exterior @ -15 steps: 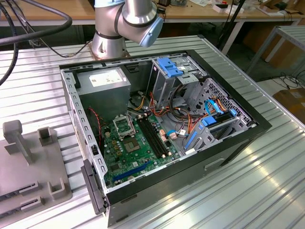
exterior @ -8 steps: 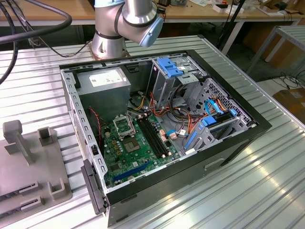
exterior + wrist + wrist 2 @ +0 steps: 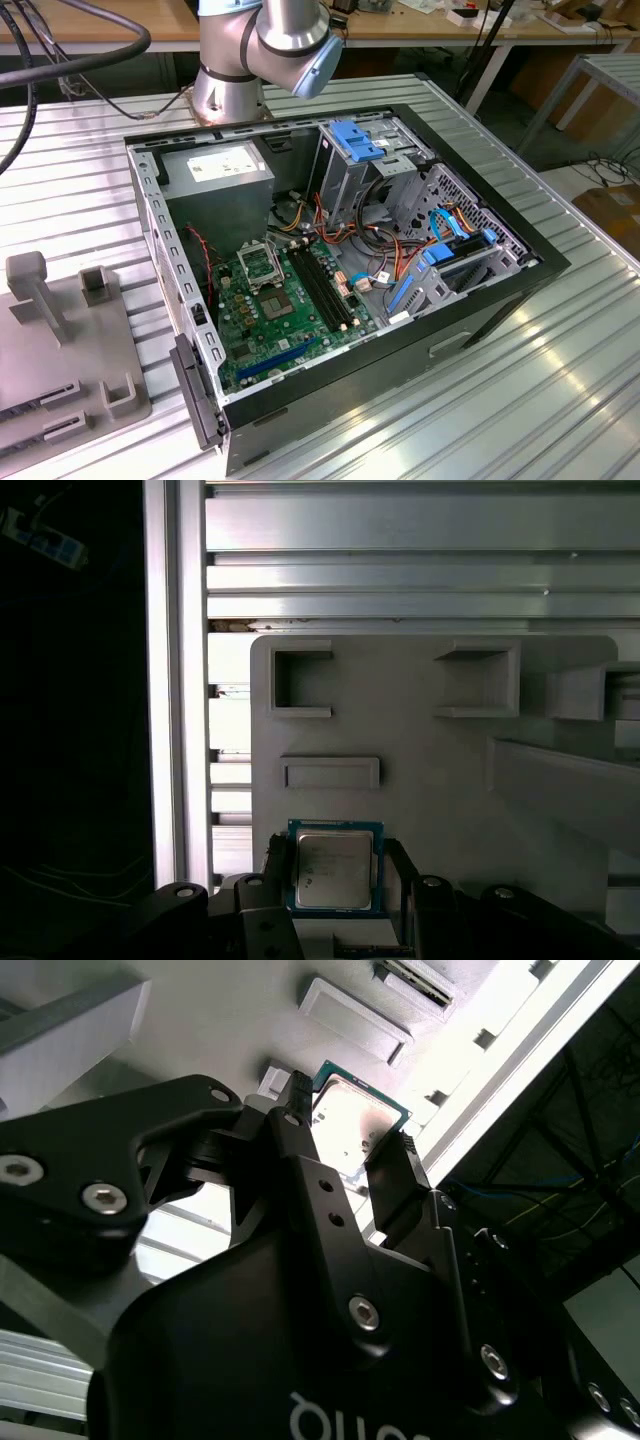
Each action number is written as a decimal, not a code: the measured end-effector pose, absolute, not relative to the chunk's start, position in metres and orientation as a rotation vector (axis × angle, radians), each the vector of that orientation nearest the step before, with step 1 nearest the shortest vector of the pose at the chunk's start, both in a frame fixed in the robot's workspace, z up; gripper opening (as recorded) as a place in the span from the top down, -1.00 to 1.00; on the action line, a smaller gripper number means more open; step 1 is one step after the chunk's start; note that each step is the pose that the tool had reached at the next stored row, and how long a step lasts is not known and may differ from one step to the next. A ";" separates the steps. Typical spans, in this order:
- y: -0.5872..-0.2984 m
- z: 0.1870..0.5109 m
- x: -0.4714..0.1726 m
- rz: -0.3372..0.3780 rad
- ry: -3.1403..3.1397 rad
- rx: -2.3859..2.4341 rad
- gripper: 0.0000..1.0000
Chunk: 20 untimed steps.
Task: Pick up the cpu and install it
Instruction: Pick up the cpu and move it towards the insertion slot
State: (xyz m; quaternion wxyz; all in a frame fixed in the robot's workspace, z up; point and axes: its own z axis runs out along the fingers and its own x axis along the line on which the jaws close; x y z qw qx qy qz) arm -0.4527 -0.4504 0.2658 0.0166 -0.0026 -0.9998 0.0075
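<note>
The cpu (image 3: 335,868), a square chip with a silver lid and green rim, sits between my gripper's (image 3: 338,875) two black fingers in both wrist views. The fingers press against its two opposite edges, so the gripper is shut on it. It is just above the grey fixture plate (image 3: 440,780). In the second wrist view the cpu (image 3: 362,1108) shows past the gripper (image 3: 348,1118) body, its lid glaring. The open computer case (image 3: 540,270) lies on the table in the exterior view, with the green motherboard (image 3: 250,330) and its cpu socket (image 3: 262,265) inside.
The grey fixture plate (image 3: 60,350) with raised pockets and posts is at the exterior view's left. The arm's base (image 3: 235,80) stands behind the case. Cables, drive cages (image 3: 365,160) and a power supply (image 3: 220,175) crowd the case. The ribbed table's edge (image 3: 180,680) runs beside the fixture.
</note>
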 end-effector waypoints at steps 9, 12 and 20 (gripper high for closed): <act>-0.450 0.270 -0.453 0.023 -3.108 -0.008 0.06; -0.450 0.272 -0.453 0.023 -3.108 -0.008 0.06; -0.450 0.276 -0.453 0.023 -3.108 -0.008 0.06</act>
